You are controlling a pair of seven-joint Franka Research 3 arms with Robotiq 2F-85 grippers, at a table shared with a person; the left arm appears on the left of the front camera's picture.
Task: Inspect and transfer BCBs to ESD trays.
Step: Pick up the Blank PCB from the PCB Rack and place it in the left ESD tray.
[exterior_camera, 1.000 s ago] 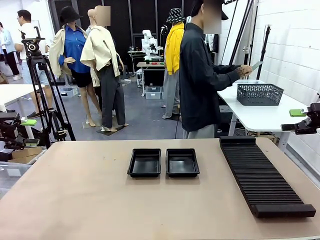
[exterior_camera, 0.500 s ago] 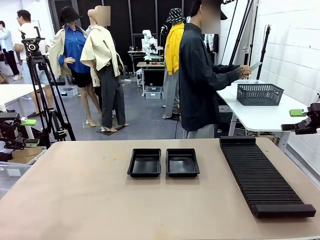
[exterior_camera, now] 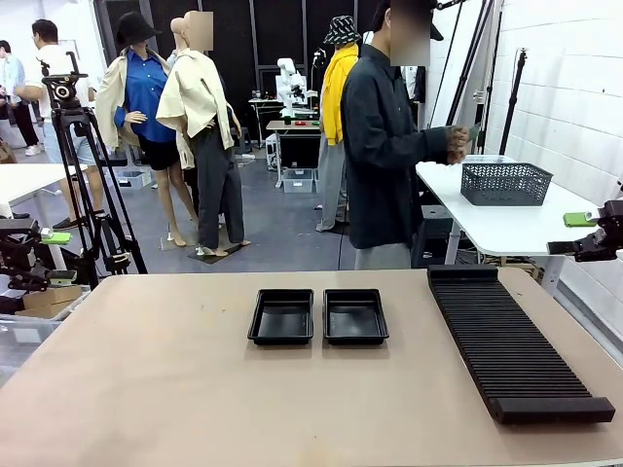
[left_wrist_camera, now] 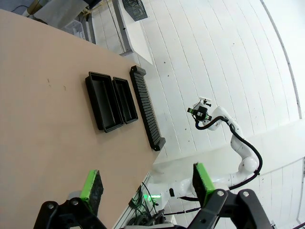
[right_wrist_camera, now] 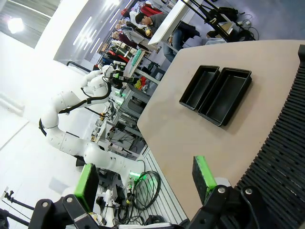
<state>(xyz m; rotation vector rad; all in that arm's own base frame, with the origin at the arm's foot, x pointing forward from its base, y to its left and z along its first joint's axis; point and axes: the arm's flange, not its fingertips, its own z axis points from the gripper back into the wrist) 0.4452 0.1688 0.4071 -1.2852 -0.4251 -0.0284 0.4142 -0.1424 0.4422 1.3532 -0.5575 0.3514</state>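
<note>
Two black ESD trays [exterior_camera: 282, 316] [exterior_camera: 355, 316] lie side by side at the middle of the table, both with bare floors. In the left wrist view the trays [left_wrist_camera: 101, 100] [left_wrist_camera: 125, 99] lie far below my open left gripper [left_wrist_camera: 147, 183]. My open right gripper [right_wrist_camera: 145, 177] hangs high above its end of the table, with the trays [right_wrist_camera: 202, 87] [right_wrist_camera: 226, 95] beyond it. From the front, the left gripper [exterior_camera: 34, 255] sits off the table's left edge and the right gripper [exterior_camera: 584, 233] off its right edge. The person's hands [exterior_camera: 458, 144] hold what looks like a small BCB, too small to make out.
A long black ribbed rack [exterior_camera: 506, 341] runs along the table's right side. A black mesh basket [exterior_camera: 505, 182] stands on a white side table [exterior_camera: 506, 224] in front of the person. A camera tripod [exterior_camera: 83, 165] stands at the back left.
The person still faces the side table and holds both hands out in front. Both arms and the trays have stayed still.
</note>
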